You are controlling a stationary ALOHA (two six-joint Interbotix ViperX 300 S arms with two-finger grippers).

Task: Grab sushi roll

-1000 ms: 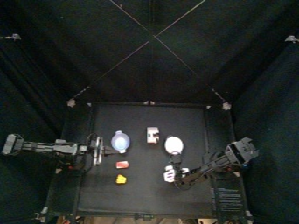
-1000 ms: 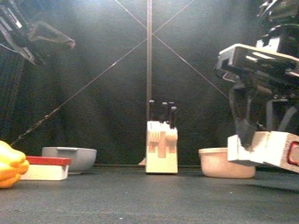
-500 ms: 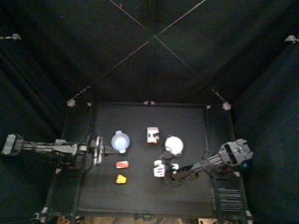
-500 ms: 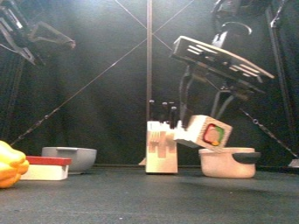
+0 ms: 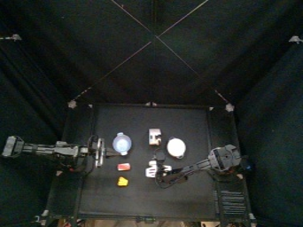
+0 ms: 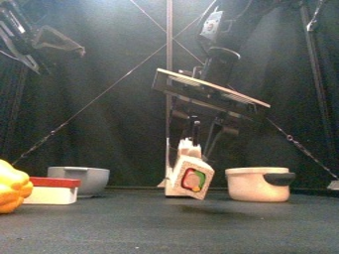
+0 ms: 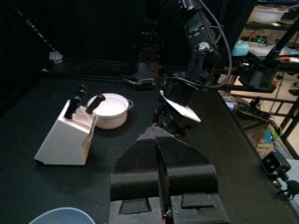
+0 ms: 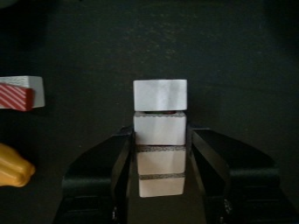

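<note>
While the black counter (image 5: 196, 191) carries everything else, the right arm (image 5: 207, 162) reaches in from the counter's right edge towards the middle of its front half, and the left arm (image 5: 48, 149) is held high along the left edge. The left tool (image 7: 160, 131) points across the counter with its jaws pressed together and nothing between them. Around the counter's middle stands an upright white block (image 5: 155, 136) with dark handles sticking out of its top. A white pot (image 5: 176, 146) sits just to the right of it, towards the right edge, and a pale blue bowl (image 5: 123, 143) lies on its other side, nearer the left edge. Closer to the front edge, on the left half, lies a yellow rounded thing (image 5: 122, 181), and just behind it a small red block (image 5: 122, 165) with a white underside. The right tool (image 8: 160, 136) hangs down between these two and the pot, its jaws standing wide and clamped on the sushi roll (image 6: 193, 180). That roll is a row of white slices, tilted, showing a face with a reddish and green middle towards the front edge. It hangs in front of the white block; whether its lower corner touches the counter I cannot tell.
</note>
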